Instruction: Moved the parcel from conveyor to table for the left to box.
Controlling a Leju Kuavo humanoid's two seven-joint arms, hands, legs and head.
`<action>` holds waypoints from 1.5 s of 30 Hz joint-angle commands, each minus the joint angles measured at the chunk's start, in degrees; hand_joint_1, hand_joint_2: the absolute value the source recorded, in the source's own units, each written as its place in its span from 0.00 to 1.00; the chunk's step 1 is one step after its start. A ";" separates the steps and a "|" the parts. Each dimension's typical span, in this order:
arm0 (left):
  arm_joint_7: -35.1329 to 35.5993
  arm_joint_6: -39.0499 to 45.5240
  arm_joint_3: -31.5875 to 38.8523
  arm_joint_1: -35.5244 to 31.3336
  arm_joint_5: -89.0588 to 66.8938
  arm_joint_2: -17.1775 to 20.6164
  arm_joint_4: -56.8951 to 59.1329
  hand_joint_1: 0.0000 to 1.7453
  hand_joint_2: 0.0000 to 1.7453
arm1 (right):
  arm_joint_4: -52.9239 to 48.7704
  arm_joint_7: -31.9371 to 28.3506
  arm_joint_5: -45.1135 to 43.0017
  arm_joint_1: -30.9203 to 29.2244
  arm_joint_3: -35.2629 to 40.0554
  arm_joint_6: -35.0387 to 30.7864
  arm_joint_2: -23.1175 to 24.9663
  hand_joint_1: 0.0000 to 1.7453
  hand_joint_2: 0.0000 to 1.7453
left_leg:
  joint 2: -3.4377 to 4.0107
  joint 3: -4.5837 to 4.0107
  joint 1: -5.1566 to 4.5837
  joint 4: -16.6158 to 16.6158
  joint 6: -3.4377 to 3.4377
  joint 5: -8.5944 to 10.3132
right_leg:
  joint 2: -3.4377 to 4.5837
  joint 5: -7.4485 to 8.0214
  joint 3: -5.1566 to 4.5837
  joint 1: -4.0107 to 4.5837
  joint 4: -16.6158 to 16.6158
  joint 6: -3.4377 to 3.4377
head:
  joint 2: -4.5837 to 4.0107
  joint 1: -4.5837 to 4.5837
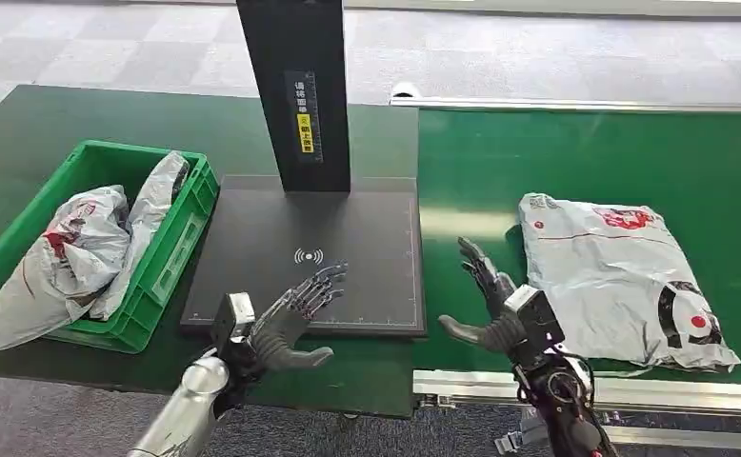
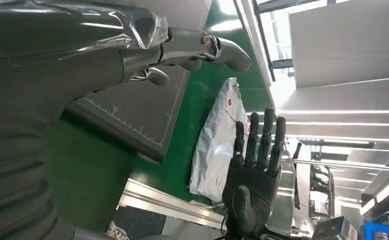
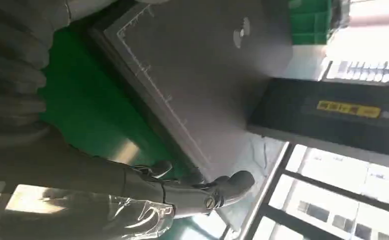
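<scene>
A grey plastic parcel (image 1: 620, 279) with red and black print lies flat on the green conveyor belt (image 1: 586, 162) at the right; the left wrist view shows the same parcel (image 2: 217, 145). My right hand (image 1: 489, 297) hovers just left of it, fingers spread and empty, a small gap between them and the bag. My left hand (image 1: 295, 314) hangs over the front edge of the black scanner plate (image 1: 348, 238), fingers apart, holding nothing. The right hand (image 2: 255, 170) stands in front of the parcel in the left wrist view.
A green crate (image 1: 171, 243) at the left holds two grey parcels (image 1: 76, 257). A black post (image 1: 295, 90) with a yellow label rises from the back of the scanner plate. A metal rail (image 1: 633, 392) runs along the conveyor's front edge.
</scene>
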 commanded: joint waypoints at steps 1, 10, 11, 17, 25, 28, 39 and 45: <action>1.61 -0.37 1.45 0.09 0.65 0.38 0.52 0.00 1.00 | 14.55 3.49 5.10 -6.58 -6.21 -15.42 -1.60 0.00 1.00 | 0.11 0.21 -0.03 -0.24 -0.08 0.07 | -0.05 0.07 0.18 0.00 -0.21 -0.18 | 0.00 0.00; 3.21 -1.03 0.00 -1.22 1.37 -0.04 1.12 0.00 1.00 | 10.07 7.15 17.56 -2.23 -18.43 -30.25 -3.35 0.00 1.00 | -0.11 0.10 -0.03 -0.08 -0.06 0.00 | -0.20 -0.03 0.13 -0.01 -0.08 -0.12 | 0.00 0.00; 3.42 -1.08 -0.13 -1.41 1.53 -0.07 1.22 0.00 1.00 | 9.91 7.71 19.43 -2.00 -19.05 -31.47 -3.19 0.00 1.00 | -0.11 0.19 -0.04 -0.19 -0.09 0.03 | -0.26 -0.02 0.22 -0.01 -0.17 -0.18 | 0.00 0.00; 3.79 -1.49 -0.44 -2.25 2.07 -0.03 2.10 0.00 1.00 | 11.62 10.23 26.12 -2.13 -20.58 -37.52 -3.75 0.00 1.00 | -0.07 0.10 -0.03 -0.13 -0.08 0.05 | -0.20 0.03 0.10 0.00 -0.12 -0.16 | 0.00 -0.02; 3.79 -1.49 -0.44 -2.25 2.07 -0.03 2.10 0.00 1.00 | 11.62 10.23 26.12 -2.13 -20.58 -37.52 -3.75 0.00 1.00 | -0.01 0.16 -0.03 -0.13 -0.07 0.01 | -0.14 0.00 0.12 0.01 -0.13 -0.15 | 0.00 0.00; 3.79 -1.49 -0.44 -2.25 2.07 -0.03 2.10 0.00 1.00 | 11.62 10.23 26.12 -2.13 -20.58 -37.52 -3.75 0.00 1.00 | 0.01 0.15 -0.02 -0.12 -0.06 0.00 | -0.11 0.01 0.11 0.01 -0.11 -0.15 | 0.00 0.00; 4.57 -0.93 -0.85 -2.40 2.33 -0.22 2.51 0.00 1.00 | 14.48 33.58 54.44 -2.00 -21.69 -35.29 -2.95 0.00 1.00 | -0.01 0.18 -0.01 -0.14 -0.07 0.01 | -0.14 0.01 0.16 0.02 -0.15 -0.16 | 0.00 0.00; 4.95 -0.74 -0.08 -2.41 1.67 -0.71 2.86 0.00 1.00 | 23.61 38.40 56.32 -5.22 -22.25 -22.02 -2.56 0.00 1.00 | 0.04 0.13 0.00 -0.08 -0.06 0.00 | -0.06 0.02 0.10 0.03 -0.10 -0.12 | 0.00 -0.02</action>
